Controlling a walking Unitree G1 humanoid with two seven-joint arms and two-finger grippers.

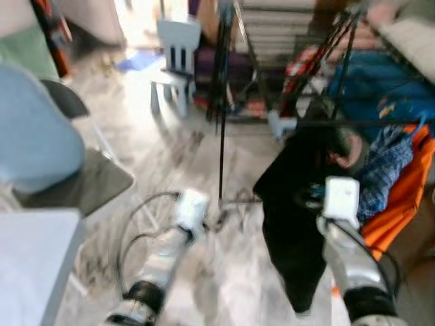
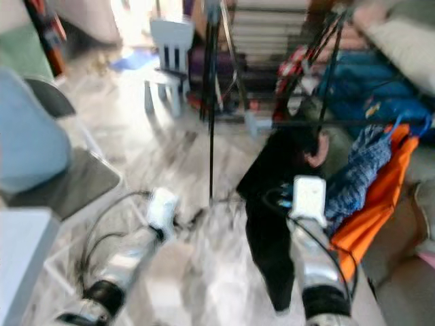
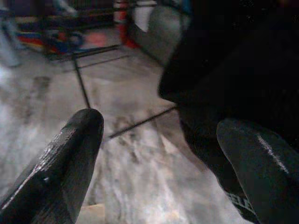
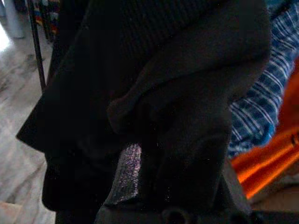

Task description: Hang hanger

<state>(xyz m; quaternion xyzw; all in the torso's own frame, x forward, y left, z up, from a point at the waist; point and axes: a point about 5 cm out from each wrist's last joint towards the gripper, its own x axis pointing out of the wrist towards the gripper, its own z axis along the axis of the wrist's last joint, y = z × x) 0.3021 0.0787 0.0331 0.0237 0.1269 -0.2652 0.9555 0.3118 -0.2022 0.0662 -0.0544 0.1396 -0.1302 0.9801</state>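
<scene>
Black cloth: a dark garment (image 1: 292, 224) hangs in front of the right arm, draped below the horizontal rail (image 1: 353, 123) of a drying rack (image 1: 326, 61), its lower end near the marble floor (image 1: 204, 176).
Hanger: too blurred to pick out — by my reading it sits inside the garment's top, close under the rail, but I cannot tell whether a hook is over the rail yet.
Right gripper (image 4: 140, 182): buried in the black fabric; one finger (image 4: 127, 172) shows against the cloth, and the jaws stand apart with the garment between them, though the far finger is partly hidden.
Left gripper (image 3: 159, 154): low over the floor, beside the garment's hem, jaws spread wide and holding nothing.
Progress: the garment is up at rail height beside a plaid shirt (image 1: 384, 170) and an orange garment (image 1: 401, 197) already there — the carry looks done; seating the hook and letting go appear to remain.
Head views give: the layout — rack, rail, both silver arms, a pale blue child's chair (image 1: 175, 58) further back, a grey chair (image 1: 81, 176) on the left.
Right wrist view gives: the ribbed knit of the cloth against the finger, with plaid and orange just behind.
Left wrist view gives: the spread fingers and the rack's floor bars (image 3: 81, 84) on the marble.
</scene>
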